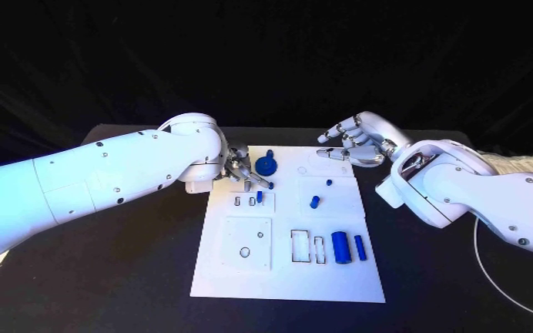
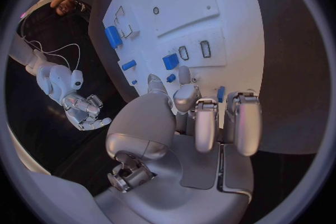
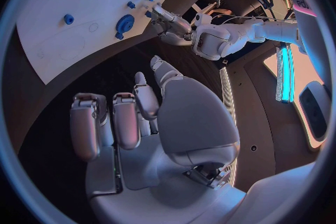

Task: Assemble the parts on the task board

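The white task board [image 1: 286, 279] lies mid-table. My left hand [image 1: 236, 169] hovers low over its far left part, beside a round blue part [image 1: 266, 165]. Its thumb and one finger [image 2: 183, 81] flank a small blue piece [image 2: 171, 78]; I cannot tell whether they pinch it. A square blue part [image 2: 170, 61] stands just nearer to me, by two small slots. My right hand [image 1: 356, 146] hangs above the board's far right corner, fingers spread and empty. The right wrist view shows the board [image 3: 56, 39], the round blue part [image 3: 125, 23] and my left hand [image 3: 170, 23].
More blue parts sit on the board: a block [image 1: 339, 247] and a cylinder [image 1: 359, 247] at the near right, and two small ones [image 1: 314, 201] [image 1: 330, 182] in the middle. A white cable [image 1: 489, 271] curves over the black table at the right.
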Available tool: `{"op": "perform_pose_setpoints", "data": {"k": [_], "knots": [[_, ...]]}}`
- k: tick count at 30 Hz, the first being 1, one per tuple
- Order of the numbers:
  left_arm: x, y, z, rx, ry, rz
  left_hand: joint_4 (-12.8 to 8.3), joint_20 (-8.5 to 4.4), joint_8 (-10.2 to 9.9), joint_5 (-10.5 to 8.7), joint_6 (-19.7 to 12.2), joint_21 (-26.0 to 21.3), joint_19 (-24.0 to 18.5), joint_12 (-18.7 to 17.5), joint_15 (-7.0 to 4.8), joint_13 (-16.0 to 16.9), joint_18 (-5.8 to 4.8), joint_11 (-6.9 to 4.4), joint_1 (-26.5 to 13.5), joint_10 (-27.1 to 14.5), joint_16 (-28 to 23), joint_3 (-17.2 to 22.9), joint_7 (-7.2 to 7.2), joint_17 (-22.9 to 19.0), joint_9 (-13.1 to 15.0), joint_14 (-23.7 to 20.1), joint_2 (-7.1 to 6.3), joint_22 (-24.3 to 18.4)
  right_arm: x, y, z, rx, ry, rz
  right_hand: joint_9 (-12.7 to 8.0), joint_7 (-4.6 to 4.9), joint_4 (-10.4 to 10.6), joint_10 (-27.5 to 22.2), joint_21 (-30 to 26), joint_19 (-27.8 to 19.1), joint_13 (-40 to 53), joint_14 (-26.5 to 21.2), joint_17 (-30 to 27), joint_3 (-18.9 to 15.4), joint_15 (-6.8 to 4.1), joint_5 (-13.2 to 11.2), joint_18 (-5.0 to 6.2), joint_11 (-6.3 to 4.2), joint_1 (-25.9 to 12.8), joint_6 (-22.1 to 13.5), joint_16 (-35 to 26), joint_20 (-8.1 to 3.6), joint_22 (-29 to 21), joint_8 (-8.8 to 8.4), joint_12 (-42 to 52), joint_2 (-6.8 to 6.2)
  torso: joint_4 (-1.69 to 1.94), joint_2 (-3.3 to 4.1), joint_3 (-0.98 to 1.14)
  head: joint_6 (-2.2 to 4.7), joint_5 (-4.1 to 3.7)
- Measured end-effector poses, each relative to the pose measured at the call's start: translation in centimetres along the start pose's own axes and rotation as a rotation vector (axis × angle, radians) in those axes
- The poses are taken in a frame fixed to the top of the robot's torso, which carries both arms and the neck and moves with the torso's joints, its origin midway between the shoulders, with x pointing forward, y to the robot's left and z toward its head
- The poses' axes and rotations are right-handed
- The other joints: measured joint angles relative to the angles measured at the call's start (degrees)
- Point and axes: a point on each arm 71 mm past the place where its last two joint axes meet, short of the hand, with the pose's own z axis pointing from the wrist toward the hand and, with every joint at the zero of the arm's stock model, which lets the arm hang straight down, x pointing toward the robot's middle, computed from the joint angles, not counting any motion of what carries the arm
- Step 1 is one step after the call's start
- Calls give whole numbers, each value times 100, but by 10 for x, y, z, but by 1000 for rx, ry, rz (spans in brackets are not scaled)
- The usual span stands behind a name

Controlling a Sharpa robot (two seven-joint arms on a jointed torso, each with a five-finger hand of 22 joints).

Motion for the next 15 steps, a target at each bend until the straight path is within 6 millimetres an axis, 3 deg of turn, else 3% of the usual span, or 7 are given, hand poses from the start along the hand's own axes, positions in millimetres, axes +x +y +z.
{"op": "perform_pose_setpoints", "data": {"k": [15], "knots": [[4,-7,7,-14,19,33,28,0,29,0,-41,0,0,0,0,14,0,0,-28,0,0,-28,1,-1,60,0,-28,-1,1,0,2,3,3,-1,-1,0,0,0,0,0,2,0,-1,0,0,0,0,0,0,0,0,0,-1,0,-1,0,0,-10,3,-63,-13]]}}
